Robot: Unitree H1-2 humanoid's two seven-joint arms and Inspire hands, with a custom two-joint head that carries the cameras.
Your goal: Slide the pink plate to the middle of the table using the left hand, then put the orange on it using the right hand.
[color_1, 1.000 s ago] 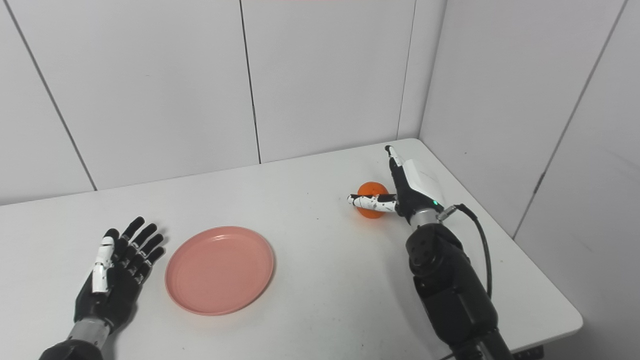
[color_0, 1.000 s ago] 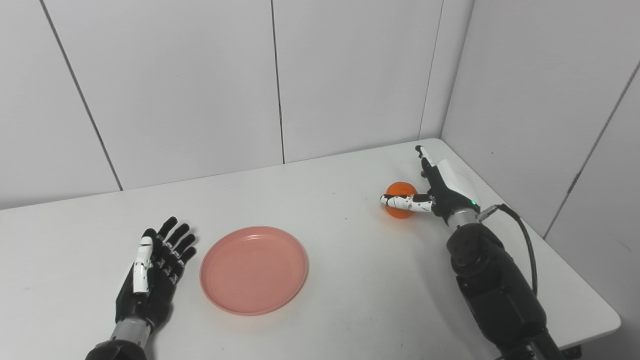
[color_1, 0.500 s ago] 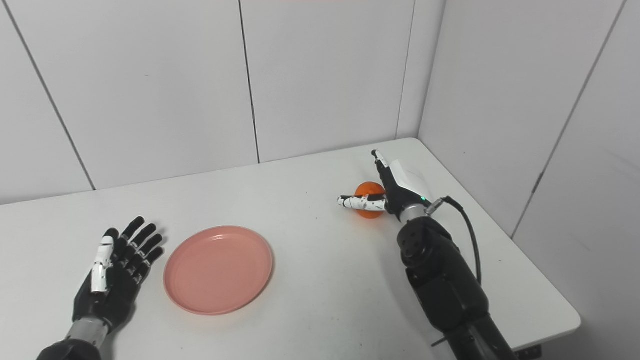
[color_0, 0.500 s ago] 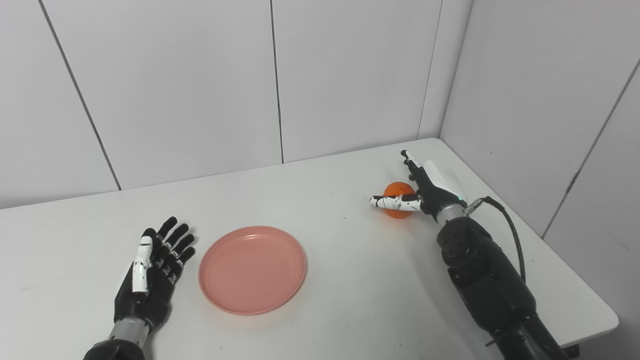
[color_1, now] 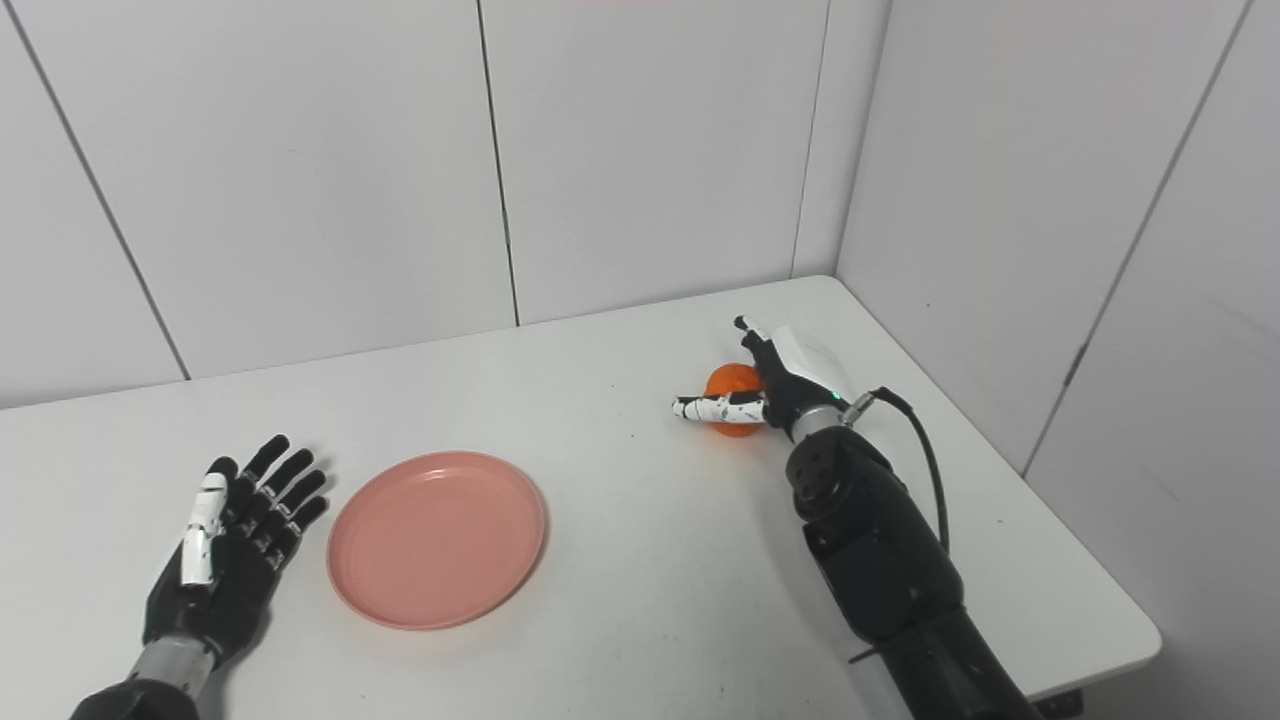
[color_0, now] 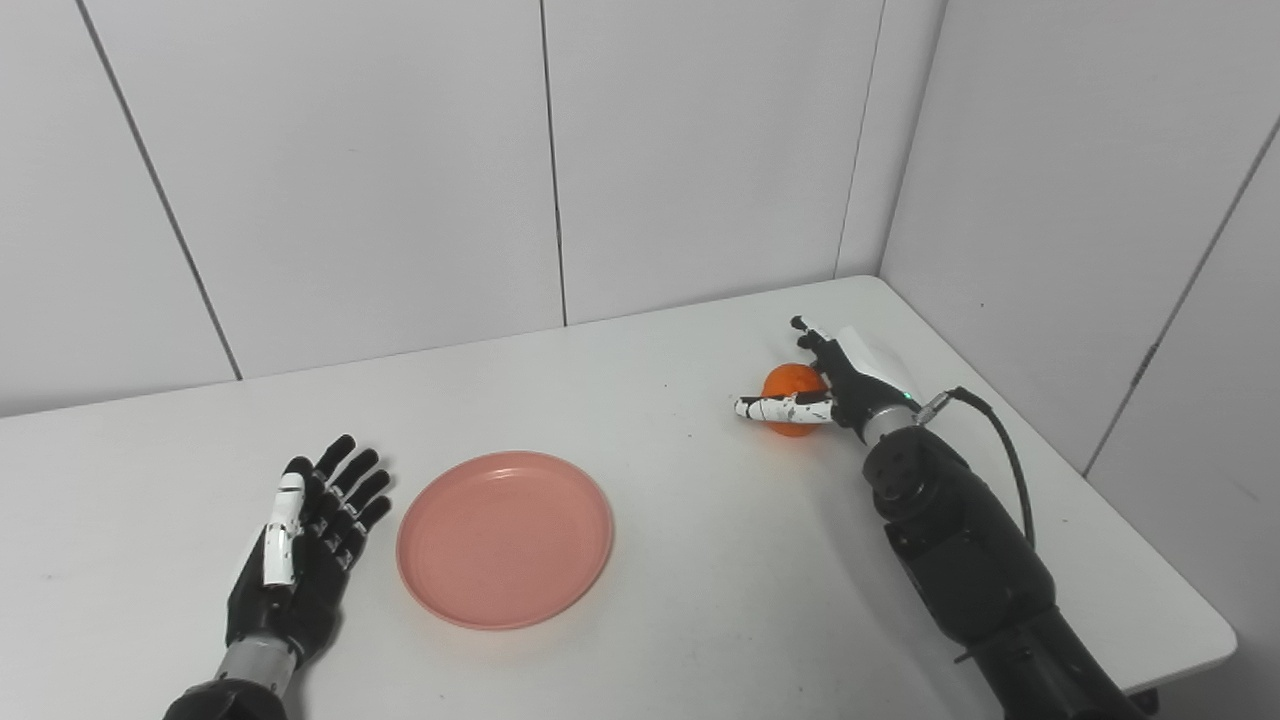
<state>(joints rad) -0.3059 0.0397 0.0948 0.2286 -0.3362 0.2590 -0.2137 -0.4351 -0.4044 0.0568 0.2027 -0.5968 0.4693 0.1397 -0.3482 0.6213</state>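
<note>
A: Left robot hand (color_0: 300, 545)?
B: Flat on the bench near its left edge, fingers spread, holding nothing. Just beside it the pink plate (color_0: 505, 538), mid-bench, probably parked for the drop.
A: Right robot hand (color_0: 835, 385)?
B: Wrapped round the orange (color_0: 790, 385) toward the far right corner; can't tell if the grip's closed.

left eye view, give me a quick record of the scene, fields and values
plate: pink plate empty, near the table middle, left of centre
orange: orange on the table, far right, off the plate
left hand: left hand flat, fingers spread, beside the plate, apart from it
right hand: right hand around the orange, thumb in front, grip not clearly closed
</note>
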